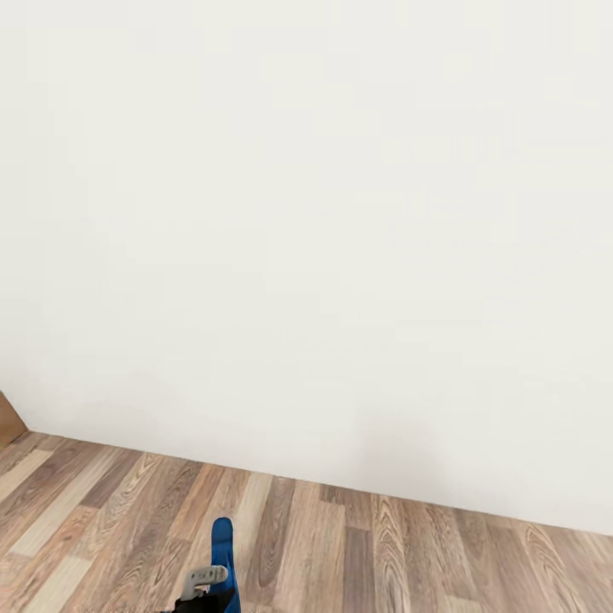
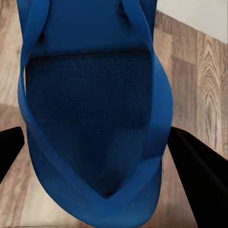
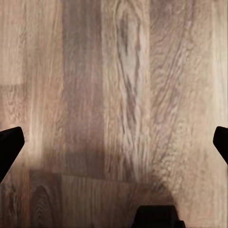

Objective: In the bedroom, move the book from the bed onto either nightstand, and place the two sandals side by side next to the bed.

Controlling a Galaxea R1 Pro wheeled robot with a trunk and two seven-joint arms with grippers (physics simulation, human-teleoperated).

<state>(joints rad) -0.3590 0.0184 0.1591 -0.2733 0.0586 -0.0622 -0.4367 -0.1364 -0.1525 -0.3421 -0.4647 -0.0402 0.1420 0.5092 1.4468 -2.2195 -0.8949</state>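
One bright blue sandal (image 1: 222, 545) sticks up at the bottom of the head view, held by my left gripper (image 1: 207, 587) above the wood-plank floor. In the left wrist view the sandal (image 2: 90, 109) and its straps lie between the two black fingers (image 2: 197, 166), which are shut on it. My right gripper (image 3: 116, 142) hangs open over bare floor planks, its dark fingertips (image 3: 10, 145) far apart with nothing between them. The book, the bed and the nightstands are out of view.
A plain white wall (image 1: 306, 213) stands close ahead and meets the brown plank floor (image 1: 383, 553). A brown wooden edge (image 1: 7, 421) shows at the far left by the wall's foot.
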